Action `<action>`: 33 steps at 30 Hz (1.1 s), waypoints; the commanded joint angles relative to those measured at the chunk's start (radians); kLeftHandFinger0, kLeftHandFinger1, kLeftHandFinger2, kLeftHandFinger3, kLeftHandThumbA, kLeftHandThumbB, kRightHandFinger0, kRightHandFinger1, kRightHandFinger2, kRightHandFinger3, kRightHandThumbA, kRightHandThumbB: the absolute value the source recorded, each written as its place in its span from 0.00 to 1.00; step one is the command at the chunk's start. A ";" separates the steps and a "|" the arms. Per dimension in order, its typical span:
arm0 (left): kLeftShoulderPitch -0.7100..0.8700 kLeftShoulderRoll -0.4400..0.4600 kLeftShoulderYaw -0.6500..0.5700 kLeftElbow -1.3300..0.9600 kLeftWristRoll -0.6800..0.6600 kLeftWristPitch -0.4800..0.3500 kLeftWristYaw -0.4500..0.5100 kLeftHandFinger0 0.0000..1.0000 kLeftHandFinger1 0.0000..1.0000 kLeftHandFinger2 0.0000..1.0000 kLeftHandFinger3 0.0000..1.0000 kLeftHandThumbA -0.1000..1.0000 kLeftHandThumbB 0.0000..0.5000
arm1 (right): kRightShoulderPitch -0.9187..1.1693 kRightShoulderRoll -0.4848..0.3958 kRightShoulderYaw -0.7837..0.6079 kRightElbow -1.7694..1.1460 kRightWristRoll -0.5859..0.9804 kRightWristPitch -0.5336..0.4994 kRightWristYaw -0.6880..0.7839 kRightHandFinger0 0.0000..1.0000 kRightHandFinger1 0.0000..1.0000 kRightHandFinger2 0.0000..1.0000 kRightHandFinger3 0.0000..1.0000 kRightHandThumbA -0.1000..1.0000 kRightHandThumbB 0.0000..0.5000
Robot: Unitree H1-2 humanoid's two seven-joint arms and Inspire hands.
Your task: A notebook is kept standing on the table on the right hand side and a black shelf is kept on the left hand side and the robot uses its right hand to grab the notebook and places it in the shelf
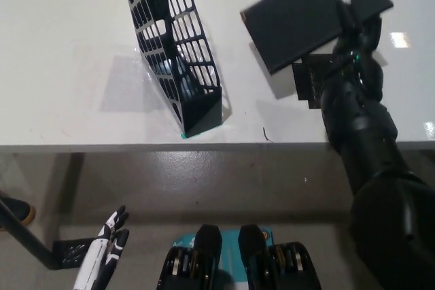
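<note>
Above the pale, smooth bench (68, 52), your black right hand (353, 49) clamps the flat matte notebook (314, 13), tilted, right of the lattice-walled shelf (178, 52); your white left hand (105, 249) hangs low, fingers apart.

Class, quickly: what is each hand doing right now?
Left hand: open, holding nothing, low beside the table.
Right hand: shut on the notebook.

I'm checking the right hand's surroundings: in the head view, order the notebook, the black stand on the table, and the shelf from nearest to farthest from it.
1. notebook, held in the right hand.
2. black stand, just beside the hand on its left.
3. shelf, far left on the table.
</note>
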 commanded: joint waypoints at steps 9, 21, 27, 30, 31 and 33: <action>-0.007 0.011 0.000 -0.023 0.004 -0.039 0.021 1.00 1.00 1.00 1.00 1.00 0.28 | -0.028 0.110 0.319 -0.781 -0.273 0.087 -0.069 0.00 0.18 0.55 0.72 0.00 0.18; -0.009 0.014 -0.002 -0.024 -0.004 -0.026 0.008 1.00 1.00 1.00 1.00 1.00 0.27 | -0.051 0.204 0.469 -0.888 -0.473 0.109 -0.170 0.00 0.16 0.59 0.71 0.00 0.16; -0.009 0.014 -0.005 -0.022 0.012 -0.025 0.015 1.00 1.00 1.00 1.00 1.00 0.28 | -0.046 0.244 0.525 -0.832 -0.495 0.103 -0.206 0.00 0.11 0.56 0.73 0.00 0.15; -0.005 0.015 -0.006 -0.024 0.014 -0.024 0.016 1.00 1.00 1.00 1.00 1.00 0.27 | -0.051 0.242 0.559 -0.788 -0.547 0.101 -0.238 0.00 0.13 0.59 0.75 0.00 0.14; -0.004 0.015 -0.006 -0.026 0.013 -0.024 0.014 1.00 1.00 1.00 1.00 1.00 0.27 | -0.054 0.242 0.565 -0.781 -0.554 0.109 -0.245 0.00 0.13 0.60 0.75 0.00 0.14; -0.003 0.018 -0.007 -0.027 0.010 -0.026 0.010 1.00 1.00 1.00 1.00 1.00 0.27 | -0.066 0.244 0.575 -0.740 -0.556 0.091 -0.266 0.00 0.17 0.63 0.75 0.00 0.16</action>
